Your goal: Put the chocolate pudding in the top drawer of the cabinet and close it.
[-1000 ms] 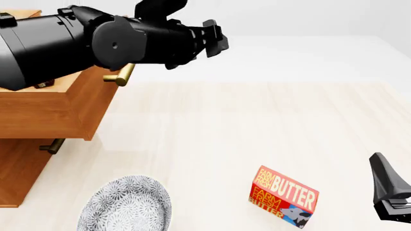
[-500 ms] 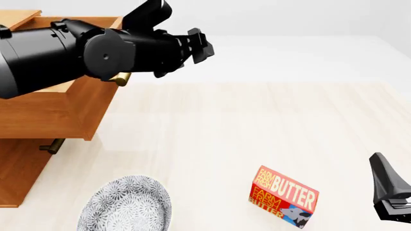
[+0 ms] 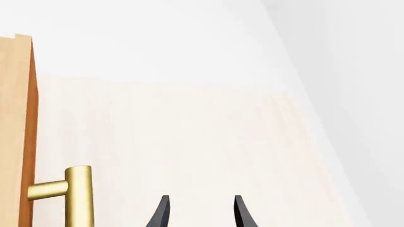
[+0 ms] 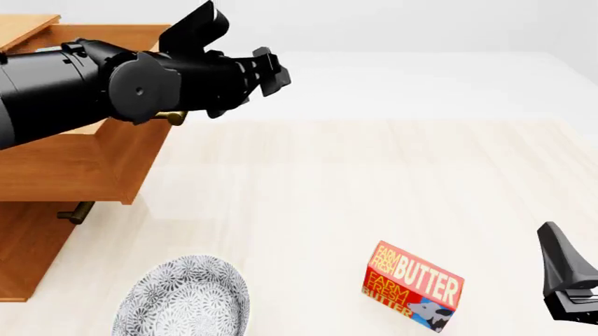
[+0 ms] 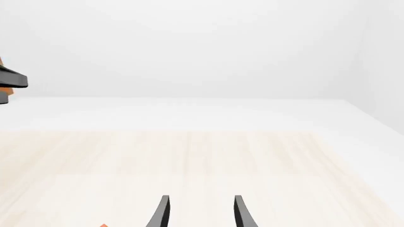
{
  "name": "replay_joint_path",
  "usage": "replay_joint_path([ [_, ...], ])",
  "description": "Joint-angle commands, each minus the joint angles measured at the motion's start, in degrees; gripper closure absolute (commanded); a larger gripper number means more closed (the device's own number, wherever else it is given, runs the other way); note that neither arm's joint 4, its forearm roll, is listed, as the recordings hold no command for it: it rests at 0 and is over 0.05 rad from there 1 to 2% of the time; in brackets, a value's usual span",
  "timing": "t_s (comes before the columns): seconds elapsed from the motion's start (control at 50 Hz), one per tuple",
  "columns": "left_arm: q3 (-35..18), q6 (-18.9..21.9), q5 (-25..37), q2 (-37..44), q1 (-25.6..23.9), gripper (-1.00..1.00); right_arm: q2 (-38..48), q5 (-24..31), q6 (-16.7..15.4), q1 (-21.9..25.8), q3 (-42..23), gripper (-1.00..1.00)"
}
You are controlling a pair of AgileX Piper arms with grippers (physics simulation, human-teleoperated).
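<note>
Your pale wooden desk (image 4: pixel 374 182) carries the orange-brown cabinet (image 4: pixel 38 238) at its left edge. The top drawer (image 4: pixel 94 161) stands pulled out, its brass handle (image 3: pixel 77 194) just beside your left gripper (image 3: pixel 198 215), whose jaws are spread with nothing between them. The chocolate pudding cannot be seen in any view. A patterned plate (image 4: pixel 187 297) and a butter box (image 4: pixel 413 285) sit nearer you. Your right gripper (image 5: pixel 198 215) hangs low at the right, jaws spread, holding nothing.
</note>
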Motion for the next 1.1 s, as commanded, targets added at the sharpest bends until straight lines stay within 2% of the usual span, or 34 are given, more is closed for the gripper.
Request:
replay_joint_path([
  [0.02, 1.9, -0.6, -0.3, -1.1, 1.4, -1.0, 0.0, 0.0, 0.0, 0.0, 0.0, -1.0],
  [0.34, 2.3, 1.6, 0.4, -1.6, 4.7, -1.0, 0.0, 0.0, 0.0, 0.0, 0.0, -1.0],
  [1.1, 3.9, 4.5, 1.4, -2.4, 8.6, -1.0, 0.0, 0.0, 0.0, 0.0, 0.0, -1.0],
])
